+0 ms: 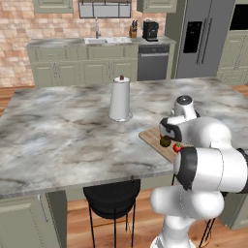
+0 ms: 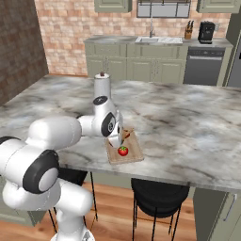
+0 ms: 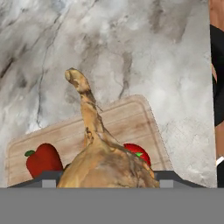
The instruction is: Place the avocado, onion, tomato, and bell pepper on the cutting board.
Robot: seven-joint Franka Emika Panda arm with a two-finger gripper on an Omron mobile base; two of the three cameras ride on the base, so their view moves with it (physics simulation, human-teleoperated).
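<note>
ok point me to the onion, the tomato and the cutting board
onion (image 3: 103, 164): hand view, on its tan rounded body, below the long pointed tip.
tomato (image 2: 123, 151): right base view, on the middle of the red ball.
cutting board (image 3: 127, 116): hand view, on bare wood near its far edge.

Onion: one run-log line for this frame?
held: onion in pincer | position: above cutting board | on board: bell pepper, tomato, avocado | remaining: onion
</note>
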